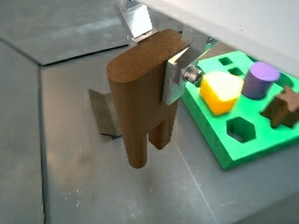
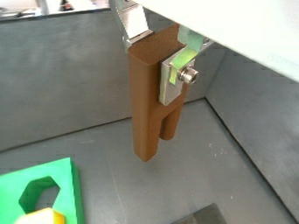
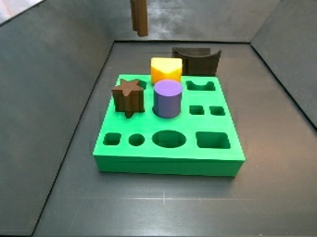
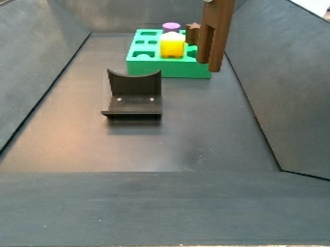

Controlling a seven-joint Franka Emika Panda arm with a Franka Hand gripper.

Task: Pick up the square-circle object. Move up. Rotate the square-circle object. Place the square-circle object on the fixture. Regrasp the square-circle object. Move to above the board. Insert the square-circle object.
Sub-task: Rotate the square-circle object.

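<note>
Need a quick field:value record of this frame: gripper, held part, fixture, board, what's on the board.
gripper: shut on the square-circle object, raised above the floor
square-circle object: held near its upper end, hanging about upright, lower end free in the air
fixture: on the floor, scooped top unoccupied
board: green, flat on the floor
on board: yellow block, purple cylinder, brown star peg
open holes: front row of the board in a side view
</note>
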